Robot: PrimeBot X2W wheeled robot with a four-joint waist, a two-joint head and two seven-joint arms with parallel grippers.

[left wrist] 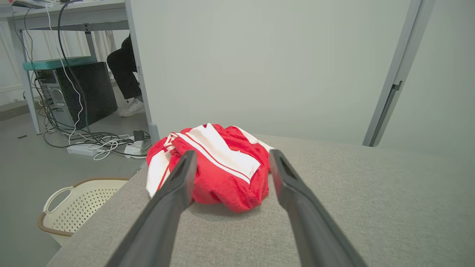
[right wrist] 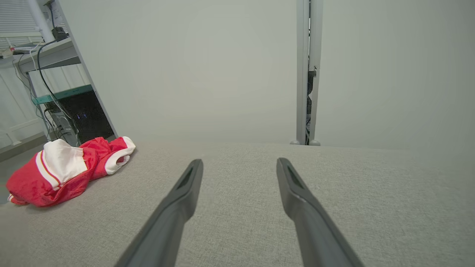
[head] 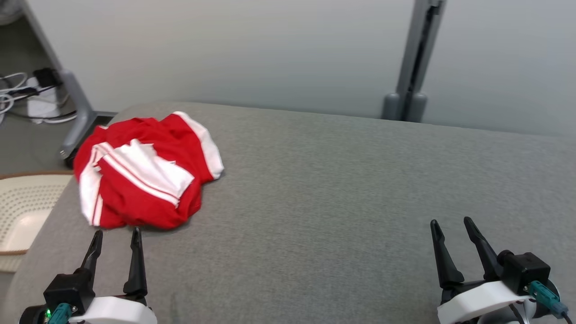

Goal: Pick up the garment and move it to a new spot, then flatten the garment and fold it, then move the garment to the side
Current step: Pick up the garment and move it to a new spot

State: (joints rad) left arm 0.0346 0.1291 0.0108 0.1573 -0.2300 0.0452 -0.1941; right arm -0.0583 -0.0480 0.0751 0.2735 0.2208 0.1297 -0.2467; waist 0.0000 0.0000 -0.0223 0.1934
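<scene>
A garment [head: 144, 175] of red cloth with white panels and thin white stripes is seen crumpled into a low, rounded heap on the grey worktop [head: 337, 202]. A white-edged hem is turned up on the side of the heap farthest from the left jaws. The heap lies just ahead of the tips of the left jaws, apart from them. It is well apart from the right jaws, ahead of them and to their left.

Both arms are held low at the near edge of the worktop, with the dark fingers [head: 136, 261] pointed forward over it. The left jaws are spread wide and nothing is held between them; in the left wrist view the garment is framed between the two fingers. The right jaws are likewise spread and empty, and are tilted slightly leftward.

No clear long axis can be told from the bunched heap. Its striped white panel is laid diagonally, from far left to near right of the left jaws. A basket [head: 22, 211] stands left of the left jaws, beside the worktop.
</scene>
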